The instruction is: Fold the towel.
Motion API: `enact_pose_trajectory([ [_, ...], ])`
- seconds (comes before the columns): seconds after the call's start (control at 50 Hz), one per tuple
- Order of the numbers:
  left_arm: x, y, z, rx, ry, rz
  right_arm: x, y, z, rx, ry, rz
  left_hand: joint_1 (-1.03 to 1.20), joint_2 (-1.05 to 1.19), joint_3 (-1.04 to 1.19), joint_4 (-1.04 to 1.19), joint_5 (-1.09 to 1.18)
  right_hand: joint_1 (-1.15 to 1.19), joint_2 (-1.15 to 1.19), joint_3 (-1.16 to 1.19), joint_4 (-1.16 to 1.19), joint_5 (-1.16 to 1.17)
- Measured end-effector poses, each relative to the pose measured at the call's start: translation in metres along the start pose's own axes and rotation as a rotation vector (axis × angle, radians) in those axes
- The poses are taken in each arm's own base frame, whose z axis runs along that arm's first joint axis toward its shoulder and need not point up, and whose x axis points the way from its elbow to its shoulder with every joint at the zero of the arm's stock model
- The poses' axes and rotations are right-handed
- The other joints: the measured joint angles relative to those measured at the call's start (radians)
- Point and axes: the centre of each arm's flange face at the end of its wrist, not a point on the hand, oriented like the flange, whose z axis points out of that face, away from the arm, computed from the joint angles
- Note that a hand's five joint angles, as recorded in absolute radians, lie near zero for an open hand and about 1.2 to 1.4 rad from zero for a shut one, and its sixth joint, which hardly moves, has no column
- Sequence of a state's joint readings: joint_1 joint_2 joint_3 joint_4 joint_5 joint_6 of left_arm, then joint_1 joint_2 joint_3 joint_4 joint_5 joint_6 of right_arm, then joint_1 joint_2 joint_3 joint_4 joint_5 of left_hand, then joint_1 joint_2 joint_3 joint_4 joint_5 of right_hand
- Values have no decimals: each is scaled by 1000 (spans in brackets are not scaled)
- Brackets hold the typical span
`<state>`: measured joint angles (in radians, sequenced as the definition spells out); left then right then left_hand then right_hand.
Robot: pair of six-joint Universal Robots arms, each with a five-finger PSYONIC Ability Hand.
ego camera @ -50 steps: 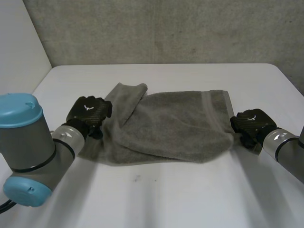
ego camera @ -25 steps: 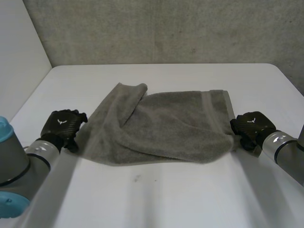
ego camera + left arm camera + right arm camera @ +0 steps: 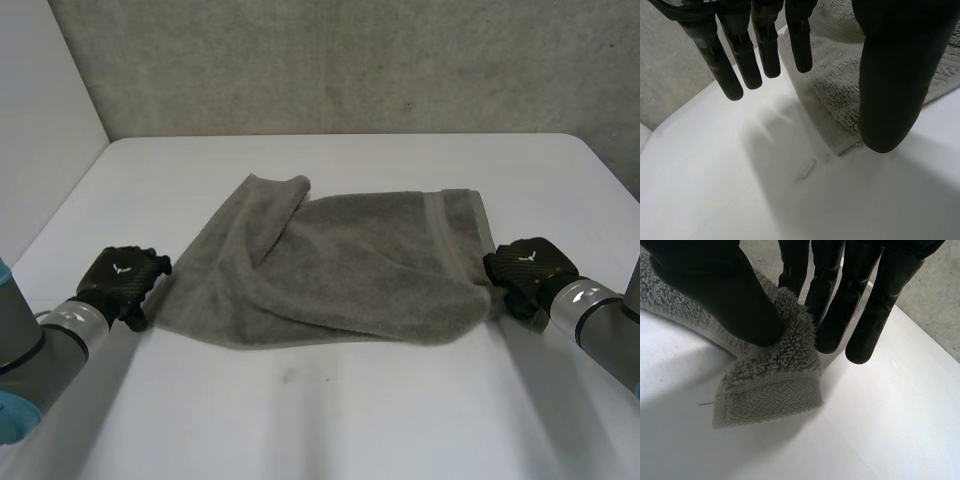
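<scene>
Towel point(image 3: 350, 265) spans lengthwise between hands. Right hand point(image 3: 530, 262) pinches one corner; left hand point(image 3: 122, 278), fingers straight, empty, beside opposite corner.

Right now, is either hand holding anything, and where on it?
Right hand pinches the towel by a corner at its right end. Left hand is open, holding nothing.

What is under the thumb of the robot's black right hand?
A corner of the grey terry towel, pinched between the right hand's thumb and fingers, with its hemmed tip on the white table. The thumb covers the cloth at the pinch itself.
</scene>
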<state>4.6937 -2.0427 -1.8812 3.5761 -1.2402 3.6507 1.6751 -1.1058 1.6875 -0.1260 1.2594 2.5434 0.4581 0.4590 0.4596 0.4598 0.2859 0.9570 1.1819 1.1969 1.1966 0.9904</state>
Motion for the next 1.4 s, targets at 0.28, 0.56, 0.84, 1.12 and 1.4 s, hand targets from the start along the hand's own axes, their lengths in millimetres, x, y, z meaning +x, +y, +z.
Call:
enact_pose_trajectory([
  [0.28,5,1,14,12,22,6,-3,3,1,-9,-9,-4,80,79,79,80,75,0,0,0,0,0],
  [0.56,10,-3,20,31,35,17,-5,6,2,-17,-17,-7,198,196,193,193,171,0,0,0,0,1],
  [0.84,16,-9,21,52,50,29,-7,8,3,-23,-22,-7,349,339,333,333,331,0,0,0,0,1],
  [1.12,17,-10,19,51,49,28,-6,8,3,-23,-21,-7,695,726,719,723,706,0,0,0,0,3],
  [1.4,9,-47,-22,112,3,48,7,-14,-14,-43,-18,-48,715,756,749,757,734,0,0,0,0,3],
])
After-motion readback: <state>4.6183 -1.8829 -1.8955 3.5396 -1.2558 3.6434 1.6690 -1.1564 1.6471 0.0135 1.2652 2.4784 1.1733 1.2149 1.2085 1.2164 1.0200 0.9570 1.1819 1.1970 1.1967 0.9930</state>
